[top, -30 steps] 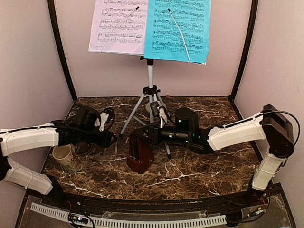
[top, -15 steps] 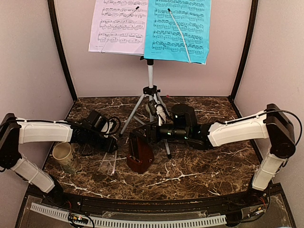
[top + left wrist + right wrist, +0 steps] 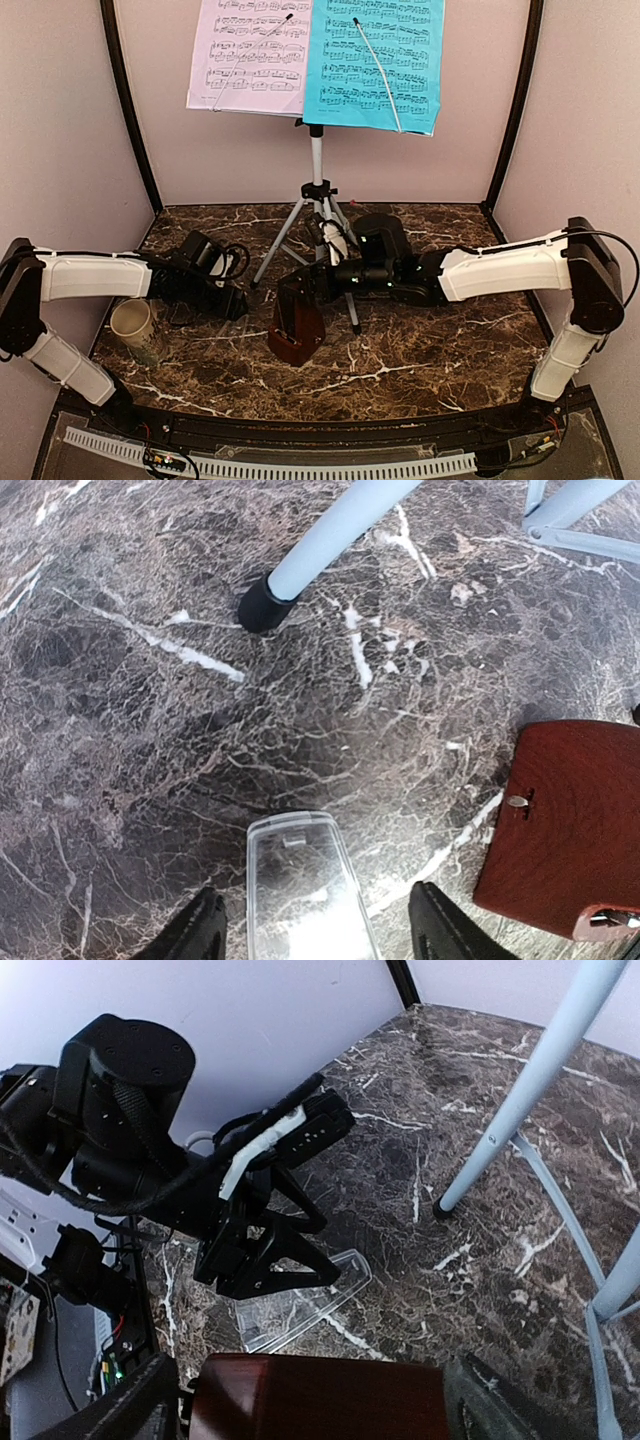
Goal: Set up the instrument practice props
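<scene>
The silver tripod music stand [image 3: 317, 160] stands at the back, holding the lilac sheet [image 3: 250, 55] and the bright-blue sheet [image 3: 375, 60]. The dark-brown wooden metronome [image 3: 296, 325] stands upright in front of the tripod. My right gripper [image 3: 303, 288] is opening around its upper part; in the right wrist view the fingers [image 3: 135, 1410] are on both sides of the metronome [image 3: 320, 1400]. My left gripper [image 3: 236, 303] is open low over the table to the left. It straddles a clear plastic cover [image 3: 305, 890] that lies flat; the metronome [image 3: 570, 830] is to its right.
A cream mug [image 3: 135, 328] stands at the left near the left arm. The tripod's feet [image 3: 262, 608] rest just behind both grippers. The clear cover also shows in the right wrist view [image 3: 300, 1295]. Walls enclose the marble table [image 3: 430, 360].
My left gripper has dropped from a raised pose to low over the clear cover. My right gripper has opened wider around the metronome.
</scene>
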